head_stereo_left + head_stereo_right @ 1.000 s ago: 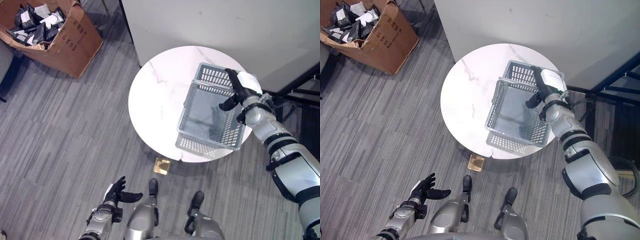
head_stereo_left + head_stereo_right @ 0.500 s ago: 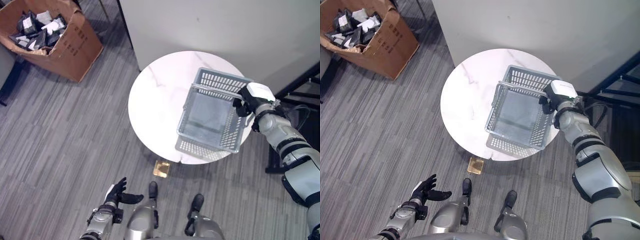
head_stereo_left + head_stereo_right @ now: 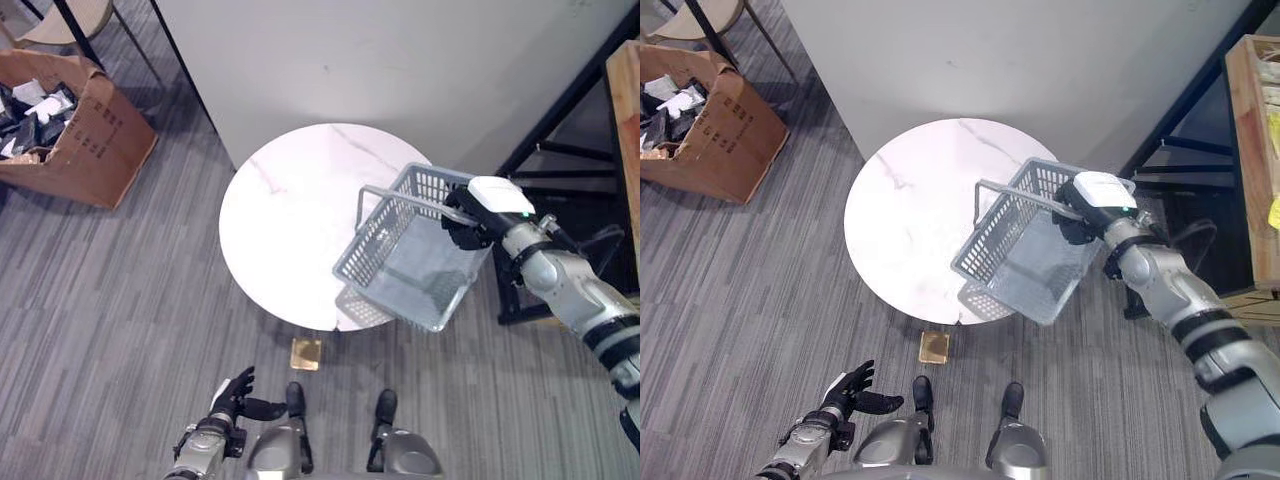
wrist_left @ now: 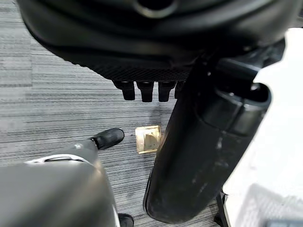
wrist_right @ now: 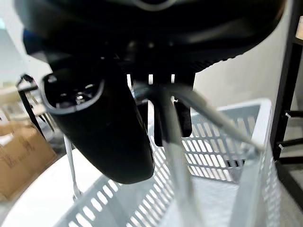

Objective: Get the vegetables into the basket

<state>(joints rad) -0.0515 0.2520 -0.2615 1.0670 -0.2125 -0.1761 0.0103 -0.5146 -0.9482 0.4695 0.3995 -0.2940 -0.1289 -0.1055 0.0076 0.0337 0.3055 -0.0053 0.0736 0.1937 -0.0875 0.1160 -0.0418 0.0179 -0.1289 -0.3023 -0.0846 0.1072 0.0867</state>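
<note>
The grey plastic basket (image 3: 408,262) hangs tilted in the air, over and past the right edge of the round white marble table (image 3: 285,215), and its inside is empty. My right hand (image 3: 468,217) is at its far rim, shut on the wire handle (image 5: 176,142), with the fingers curled round it and the thumb (image 5: 102,127) beside it. My left hand (image 3: 234,394) hangs a little above table height, open, with its fingers (image 4: 144,90) straight and holding nothing.
A white partition wall stands behind the table. A black metal frame (image 3: 555,150) and a wooden shelf (image 3: 1252,140) are at the right. An open cardboard box (image 3: 75,130) sits on the carpet at the left. A small tan plate (image 3: 304,352) lies on the floor below the table.
My right hand has closed on the handle and lifted the basket off the table, tilting it and carrying it right past the edge. The camera has also swung right.
</note>
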